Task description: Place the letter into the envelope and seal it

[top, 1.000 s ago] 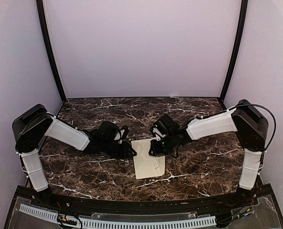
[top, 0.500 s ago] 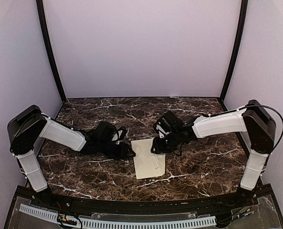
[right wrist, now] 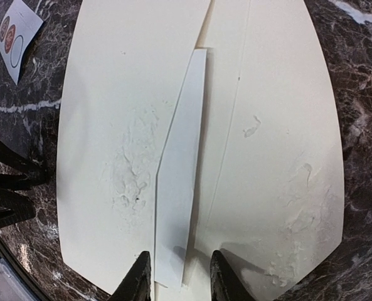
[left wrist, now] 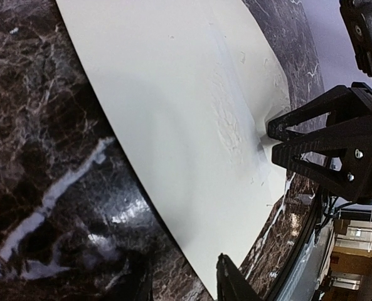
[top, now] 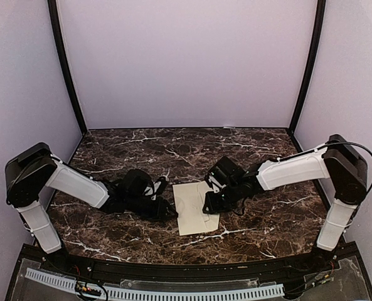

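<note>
A plain cream envelope [top: 189, 218] lies flat on the dark marble table [top: 267, 219], between my two grippers. The letter shows as a narrow white strip at the envelope's mouth. My left gripper [top: 173, 213] is low at the envelope's left edge, and its jaws [left wrist: 182, 283] stand apart over that edge with nothing in them. My right gripper [top: 208, 205] rests on the envelope's right part. Its jaws [right wrist: 179, 279] stand apart, and the letter's white strip [right wrist: 179, 169] lies flat on the envelope [right wrist: 110, 94] between them. From the left wrist, the right gripper's fingertips [left wrist: 275, 133] touch the paper [left wrist: 173, 94].
A small white sticker card [right wrist: 15, 37] with round marks lies on the marble beyond the envelope's far corner. Lilac walls close the table at the back and both sides. The arms' bases and a cable rail [top: 154, 291] line the near edge.
Both grippers slid a little toward the near edge along the envelope. Their jaws stand a bit wider than a second ago. The envelope stayed where it was.
</note>
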`<control>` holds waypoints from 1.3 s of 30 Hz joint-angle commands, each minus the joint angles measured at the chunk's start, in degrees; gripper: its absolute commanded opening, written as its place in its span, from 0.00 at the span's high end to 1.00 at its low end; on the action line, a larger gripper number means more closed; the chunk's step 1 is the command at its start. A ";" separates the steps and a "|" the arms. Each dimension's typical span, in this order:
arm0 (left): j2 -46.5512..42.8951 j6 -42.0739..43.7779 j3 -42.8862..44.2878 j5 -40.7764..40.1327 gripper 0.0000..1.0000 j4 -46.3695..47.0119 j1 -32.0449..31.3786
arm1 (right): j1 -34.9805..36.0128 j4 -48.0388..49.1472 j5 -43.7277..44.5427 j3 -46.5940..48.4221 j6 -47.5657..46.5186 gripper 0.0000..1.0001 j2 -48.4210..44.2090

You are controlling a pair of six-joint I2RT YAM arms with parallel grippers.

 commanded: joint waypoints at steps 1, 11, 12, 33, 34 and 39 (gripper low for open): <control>-0.71 -0.91 -1.08 0.83 0.68 0.20 -0.78 | 1.05 1.95 -0.49 -0.59 1.40 0.71 -0.57; 1.17 -1.44 -0.48 1.37 0.76 1.70 -0.83 | 1.68 1.97 -0.30 -0.50 1.76 0.78 0.35; 1.19 -1.46 -0.48 1.31 0.77 1.70 -0.84 | 1.77 1.92 -0.33 -0.46 1.69 0.80 0.54; 3.39 -1.68 0.04 2.10 0.83 3.11 -1.04 | 2.39 1.14 0.12 0.61 1.78 0.83 2.24; 3.48 -1.68 0.04 2.13 0.84 3.28 -1.00 | 2.40 1.18 0.06 0.62 1.75 0.83 2.23; 4.05 -1.86 0.11 2.46 0.86 3.77 -1.05 | 2.57 1.57 -0.45 1.12 1.78 0.85 2.74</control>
